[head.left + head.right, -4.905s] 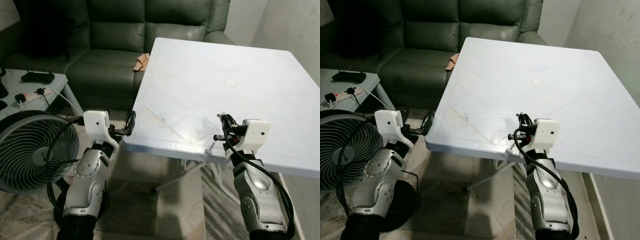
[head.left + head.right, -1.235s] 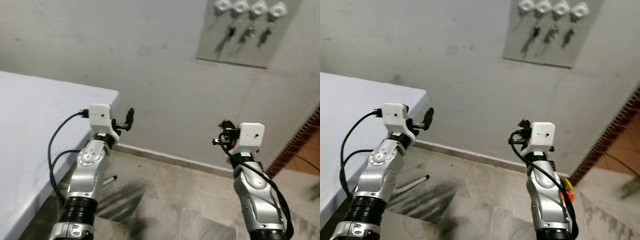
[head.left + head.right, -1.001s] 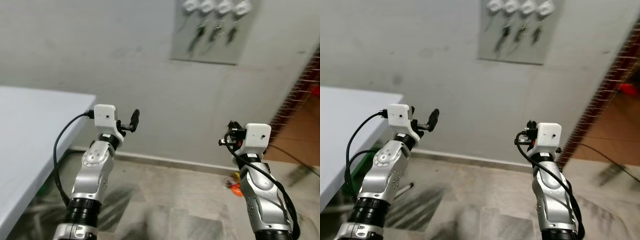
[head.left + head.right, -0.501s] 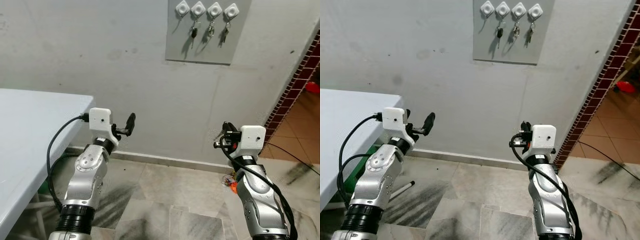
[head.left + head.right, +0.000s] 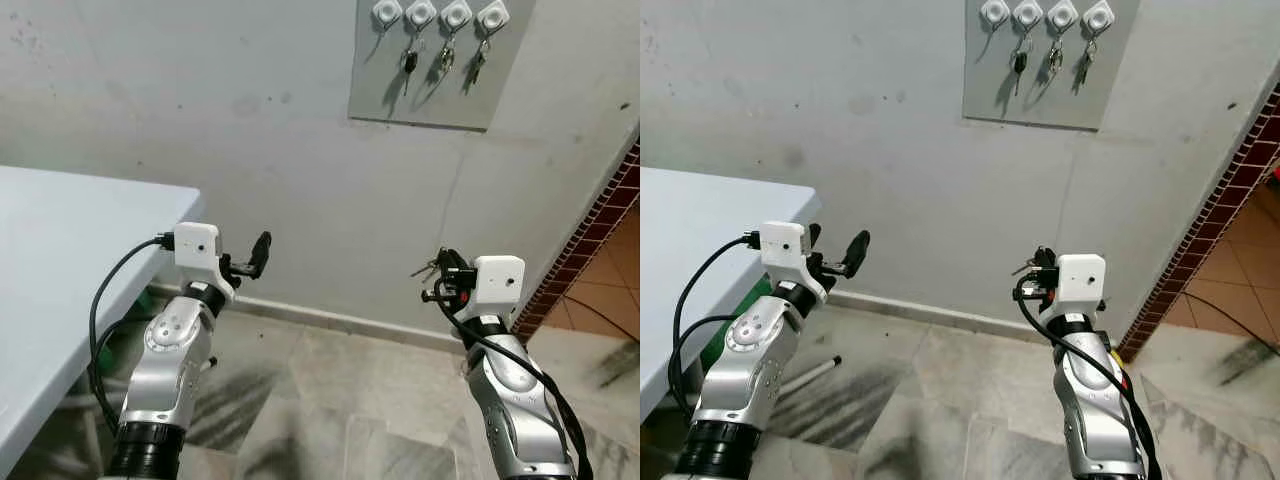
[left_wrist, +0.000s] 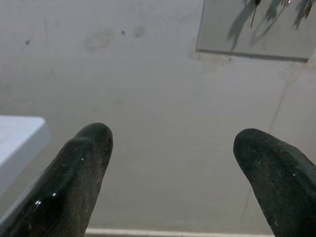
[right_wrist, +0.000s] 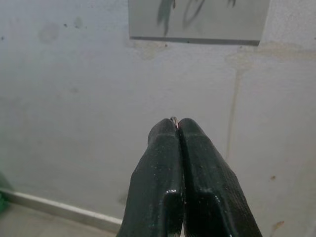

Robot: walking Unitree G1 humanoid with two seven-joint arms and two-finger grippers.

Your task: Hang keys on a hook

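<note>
My right gripper (image 5: 1032, 270) pinches the keys (image 5: 424, 268) thinly; reaching up to the far hooks (image 5: 995, 12) could drop them; left gripper (image 5: 258, 252) spread, idle.

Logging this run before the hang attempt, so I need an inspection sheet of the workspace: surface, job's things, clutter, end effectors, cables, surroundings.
Surface: grey panel on the wall, high above both arms.
Job's things: four white hooks in a row on the panel; the leftmost looks free, three carry hanging keys. A small key bunch sticks out of the right end effector.
Clutter: nothing seen on the white table.
End effectors: left end effector open, holding nothing; right end effector shut on the key bunch, below the panel.
Cables: black cable looping off the left wrist; another along the right forearm.
Surroundings: tiled floor, red-tiled wall edge on the right.
</note>
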